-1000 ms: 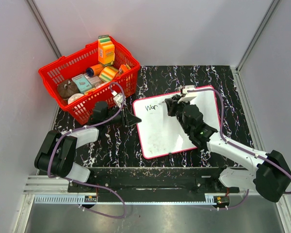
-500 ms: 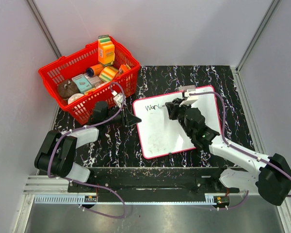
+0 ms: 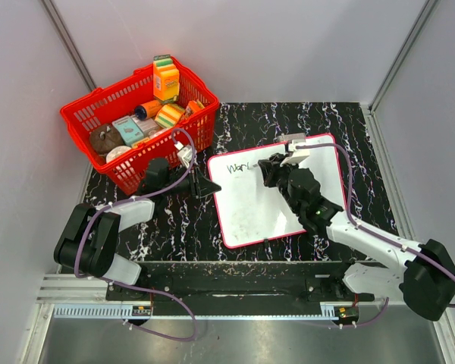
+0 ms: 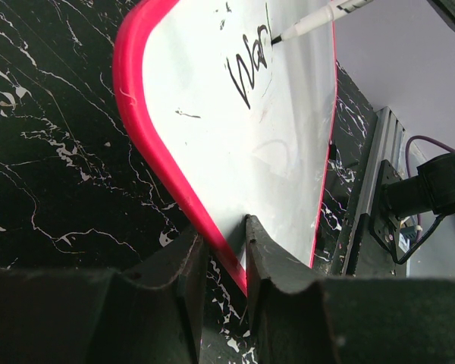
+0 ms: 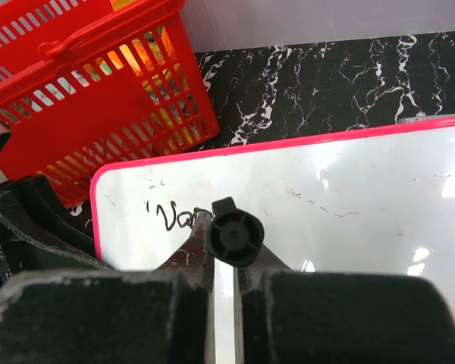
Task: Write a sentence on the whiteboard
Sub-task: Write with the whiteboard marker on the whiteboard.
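From the top camera, my left arm lies low and stretched across the black marbled table (image 3: pixel 303 121). The left gripper (image 3: pixel 206 186) is at the left edge of the whiteboard (image 3: pixel 250 208), near its upper left corner. The board is propped at a slant over the table, to the right of the red basket (image 3: pixel 87 121). My right arm reaches in from the lower right, wrist nearly level, with the right gripper (image 3: pixel 271 171) over the upper middle of the board. Black writing at the top left reads roughly "Worl". The labels on the goods in the basket are too small to read.

On the left wrist camera, the jaws are clamped on the board's pink frame, one finger on each side. A white marker (image 4: pixel 318 18) comes in from the upper right, its tip on the board at the end of "Wor".

On the right wrist camera, the jaws are closed tight on the marker, and I look straight down its black end cap. Past it the letters read "Vor" or "Wor"; I cannot tell which.
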